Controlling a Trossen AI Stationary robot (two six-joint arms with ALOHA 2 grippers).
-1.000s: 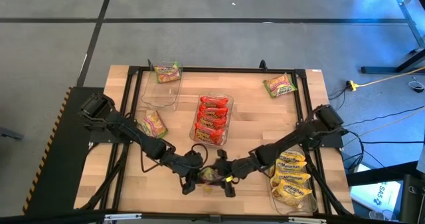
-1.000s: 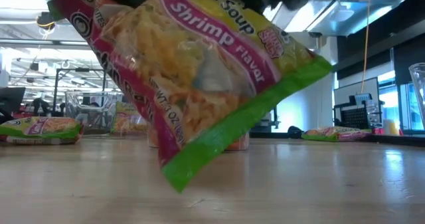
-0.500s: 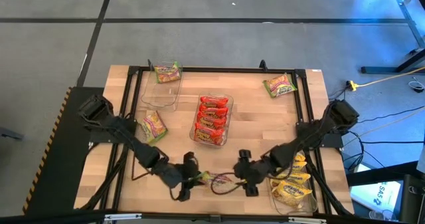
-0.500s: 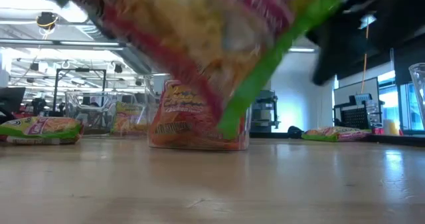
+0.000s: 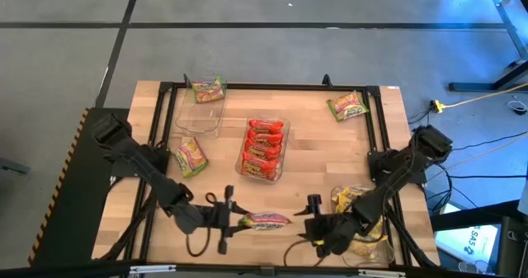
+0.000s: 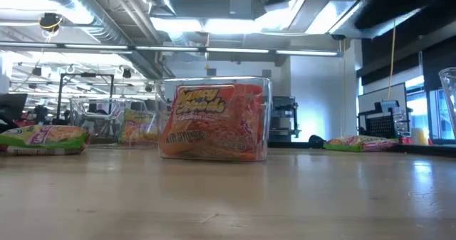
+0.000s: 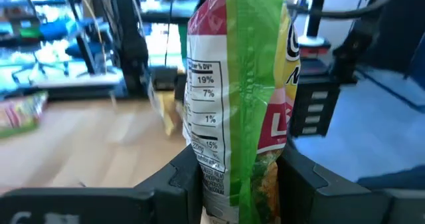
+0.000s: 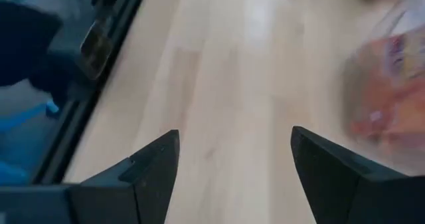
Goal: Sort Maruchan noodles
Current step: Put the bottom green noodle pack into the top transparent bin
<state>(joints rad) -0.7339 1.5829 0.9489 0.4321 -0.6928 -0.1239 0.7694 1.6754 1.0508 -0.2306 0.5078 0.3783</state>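
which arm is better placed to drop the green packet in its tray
Left. Its tool already grips the green packet, and the tray holding a green packet sits on its side. The right tool is open and empty.

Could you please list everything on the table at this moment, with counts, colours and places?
Held green packet: one, green and pink, near front edge, clamped in left gripper.
Loose green packets: two, one at the left side, one at the far right corner.
Far-left tray: one, clear, holding one green packet.
Centre tray: one, clear, holding stacked red packets.
Right-front tray: one, clear, holding yellow packets.
Table: one, light wood.
Left gripper: shut on the held packet.
Right gripper: open, empty, beside the right-front tray.
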